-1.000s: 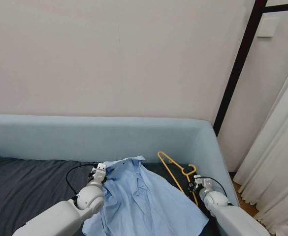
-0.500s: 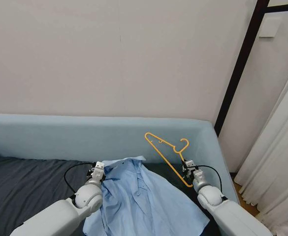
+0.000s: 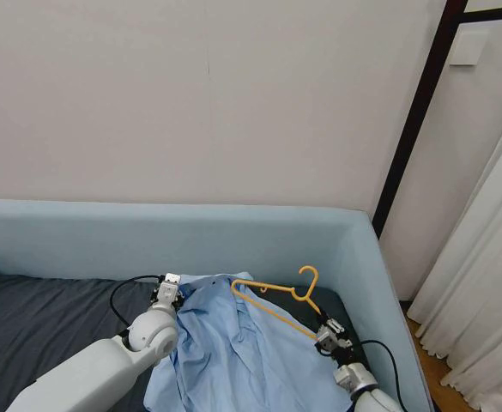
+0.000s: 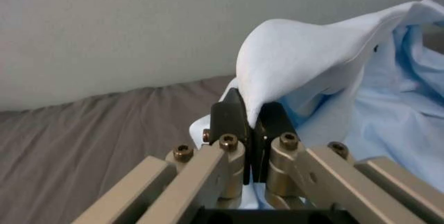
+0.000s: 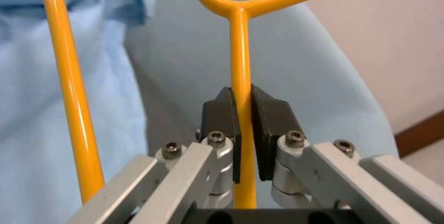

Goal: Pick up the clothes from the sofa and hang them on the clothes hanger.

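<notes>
My right gripper (image 5: 244,126), clamped on the hanger (image 3: 272,305), just swung it over the shirt (image 3: 233,352). My left gripper (image 4: 252,125) pinches the shirt, ready for threading.

Three views of the sofa (image 3: 233,240).
Head camera looks down from afar; wrist cameras hover close over its seat; all share the blue shirt (image 3: 251,360).

Pale wall (image 3: 233,103); dark door frame (image 3: 415,112); white curtain (image 3: 482,300) beside it.
</notes>
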Tool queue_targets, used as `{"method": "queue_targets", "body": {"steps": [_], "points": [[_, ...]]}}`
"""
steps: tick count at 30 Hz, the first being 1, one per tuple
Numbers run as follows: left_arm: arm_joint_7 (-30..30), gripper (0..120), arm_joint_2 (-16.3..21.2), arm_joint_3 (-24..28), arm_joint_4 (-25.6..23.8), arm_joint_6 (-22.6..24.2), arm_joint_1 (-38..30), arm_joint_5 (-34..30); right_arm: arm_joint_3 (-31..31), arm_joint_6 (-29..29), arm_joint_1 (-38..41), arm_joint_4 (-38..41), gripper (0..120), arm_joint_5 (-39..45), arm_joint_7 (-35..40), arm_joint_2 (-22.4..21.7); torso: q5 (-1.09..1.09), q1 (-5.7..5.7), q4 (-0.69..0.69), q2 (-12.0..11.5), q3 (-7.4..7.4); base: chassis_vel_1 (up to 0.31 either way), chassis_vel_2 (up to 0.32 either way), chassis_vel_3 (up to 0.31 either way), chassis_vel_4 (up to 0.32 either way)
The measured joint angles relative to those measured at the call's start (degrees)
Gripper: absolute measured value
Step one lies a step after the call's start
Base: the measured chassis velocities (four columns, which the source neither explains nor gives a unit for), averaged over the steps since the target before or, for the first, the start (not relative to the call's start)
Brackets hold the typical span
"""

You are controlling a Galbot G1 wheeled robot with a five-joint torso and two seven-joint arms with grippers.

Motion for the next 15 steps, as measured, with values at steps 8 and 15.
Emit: {"method": "queue_targets", "body": {"steps": [8,15], "points": [[-4.7,0,0.2,-0.1,-3.8,3.3,-0.6,-5.3,-5.0,-0.8,0.1,3.8,5,-1.3,0.7,1.1,-0.02,0.0,-0.01,0.0,0.0,0.0,0.0,0.0,0.0],[-7.7,0,0.5,-0.1,-8.6,3.9,0.4,-8.6,-10.0,-4.8,3.9,1.9,5,2.7,1.8,5.5,-0.02,0.0,0.01,0.0,0.0,0.0,0.0,0.0,0.0]]}}
